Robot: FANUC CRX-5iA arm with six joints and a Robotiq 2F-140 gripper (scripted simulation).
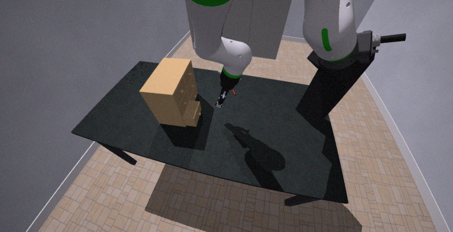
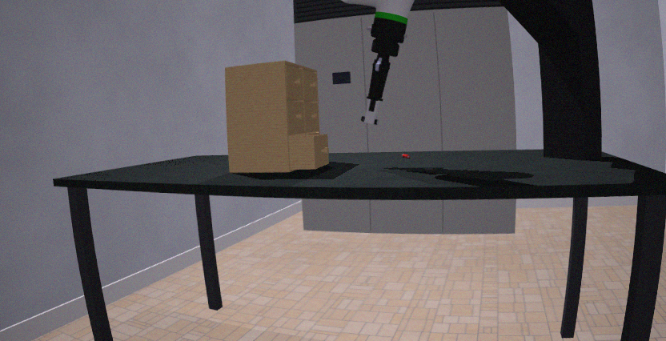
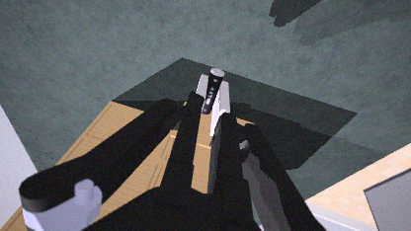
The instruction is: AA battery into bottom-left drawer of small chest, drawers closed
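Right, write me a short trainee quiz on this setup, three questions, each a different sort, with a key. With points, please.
1. True or false: the bottom-left drawer [image 1: 193,113] [image 2: 308,151] is pushed fully into the small chest [image 1: 165,77] [image 2: 258,118].
2. What is the pincer [image 1: 219,103] [image 2: 369,118] [image 3: 210,89] holding?
a) a drawer knob
b) the AA battery
c) nothing
3. Fill in the colour: a tiny ____ item [image 1: 234,92] [image 2: 405,155] lies on the tabletop [image 1: 269,119] [image 2: 465,190].

Key: 1 false, it stands partly out; 2 b; 3 red.

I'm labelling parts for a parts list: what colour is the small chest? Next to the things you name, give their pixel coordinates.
Light tan wood [image 1: 167,75] [image 2: 258,120], best seen in the top view.
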